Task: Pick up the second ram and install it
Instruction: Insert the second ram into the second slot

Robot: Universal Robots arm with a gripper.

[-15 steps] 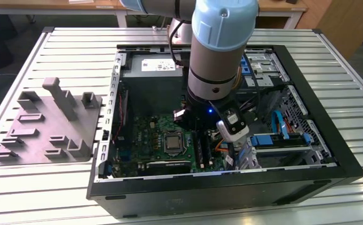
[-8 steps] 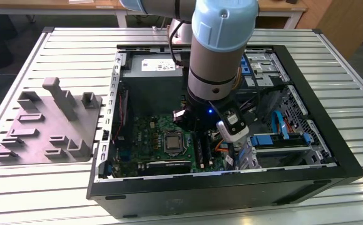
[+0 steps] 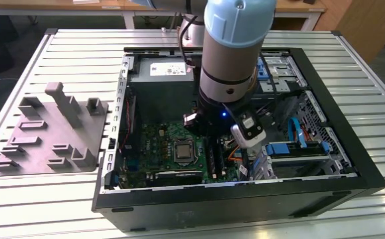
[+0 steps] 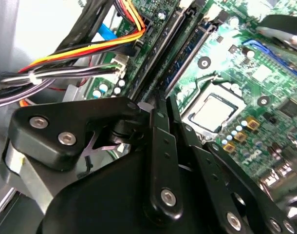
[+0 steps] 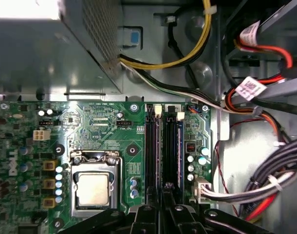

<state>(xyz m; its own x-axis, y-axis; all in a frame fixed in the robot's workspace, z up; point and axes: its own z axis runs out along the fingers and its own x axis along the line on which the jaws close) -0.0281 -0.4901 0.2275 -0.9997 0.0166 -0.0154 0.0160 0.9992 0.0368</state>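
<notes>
My gripper (image 5: pixel 162 197) is down inside the open computer case, over the memory slots (image 5: pixel 151 146) beside the processor socket (image 5: pixel 94 187). Its two black fingers (image 4: pixel 156 141) stand nearly together. The second ram (image 5: pixel 161 156) shows edge-on as a thin dark strip running out from between them, in line with the slots. In the second wrist view the ram (image 4: pixel 185 61) stretches away from the gripper (image 4: pixel 164 105) along the green motherboard (image 4: pixel 246 63). How deep it sits in its slot is hidden. In the exterior view the arm (image 3: pixel 229 59) covers the fingers.
The grey power supply (image 3: pixel 160 82) fills the back of the case (image 3: pixel 245 199). Bundled cables (image 5: pixel 265 190) and a drive cage (image 3: pixel 299 149) crowd the side by the slots. A grey fixture (image 3: pixel 49 132) with upright holders lies on the slatted table at the exterior view's left.
</notes>
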